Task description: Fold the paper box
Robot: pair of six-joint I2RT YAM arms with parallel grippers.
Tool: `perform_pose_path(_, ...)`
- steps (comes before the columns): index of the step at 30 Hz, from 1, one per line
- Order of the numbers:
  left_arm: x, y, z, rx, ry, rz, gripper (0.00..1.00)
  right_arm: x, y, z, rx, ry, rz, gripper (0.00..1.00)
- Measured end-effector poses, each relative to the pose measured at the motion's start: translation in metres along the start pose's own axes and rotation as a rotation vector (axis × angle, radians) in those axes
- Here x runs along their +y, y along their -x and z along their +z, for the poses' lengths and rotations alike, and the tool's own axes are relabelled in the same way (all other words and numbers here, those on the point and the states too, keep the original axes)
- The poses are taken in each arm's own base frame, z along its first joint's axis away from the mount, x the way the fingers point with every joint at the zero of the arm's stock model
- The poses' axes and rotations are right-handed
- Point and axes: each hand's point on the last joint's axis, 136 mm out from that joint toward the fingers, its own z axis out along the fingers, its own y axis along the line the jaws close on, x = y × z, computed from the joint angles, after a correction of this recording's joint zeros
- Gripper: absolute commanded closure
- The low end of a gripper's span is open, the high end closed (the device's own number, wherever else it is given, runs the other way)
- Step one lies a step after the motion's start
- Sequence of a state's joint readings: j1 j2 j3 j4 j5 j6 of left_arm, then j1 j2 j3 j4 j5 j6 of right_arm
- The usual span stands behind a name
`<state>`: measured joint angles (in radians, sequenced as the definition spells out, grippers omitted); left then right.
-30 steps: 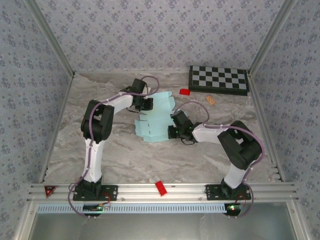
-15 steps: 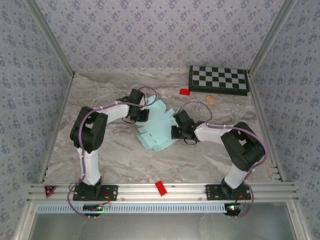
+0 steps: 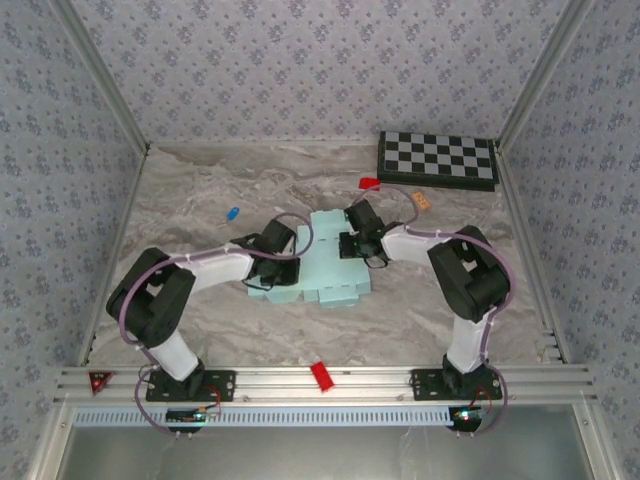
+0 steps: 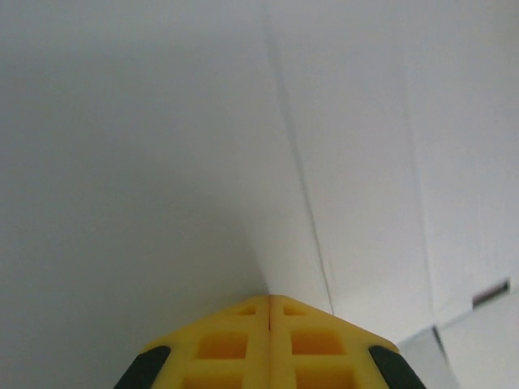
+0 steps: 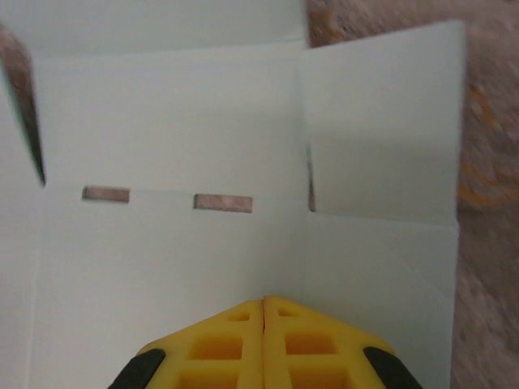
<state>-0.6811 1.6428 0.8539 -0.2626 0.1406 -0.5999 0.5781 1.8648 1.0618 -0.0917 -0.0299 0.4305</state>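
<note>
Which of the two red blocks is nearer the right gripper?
The far red block, by the checkerboard, just beyond the right gripper; the near red block lies on the front rail.

No text, label, brand, number or sign can be read, neither on the paper box (image 3: 335, 275) nor on anything around it.
</note>
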Motion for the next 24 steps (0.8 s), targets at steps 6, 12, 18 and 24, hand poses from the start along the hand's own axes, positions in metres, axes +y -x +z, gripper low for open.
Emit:
perform_pose_path(6,-0.016,-0.008,-0.010,-0.017,-0.030,-0.007,0.98,0.011,0.010,0.001,0.022,0.015,-0.050,0.94)
perform_pose_path(12,-0.013,0.023,-0.033,-0.117,-0.036,-0.015,1.00,0.020,0.012,-0.016,0.035,0.047,-0.079,0.97)
perform_pose_path(18,0.011,0.066,-0.042,-0.188,-0.005,-0.012,1.00,0.031,0.000,-0.042,0.021,0.083,-0.104,1.00)
perform_pose_path(24,0.037,0.072,-0.018,-0.134,0.040,0.011,1.00,0.012,-0.049,-0.040,0.106,0.048,-0.054,1.00)
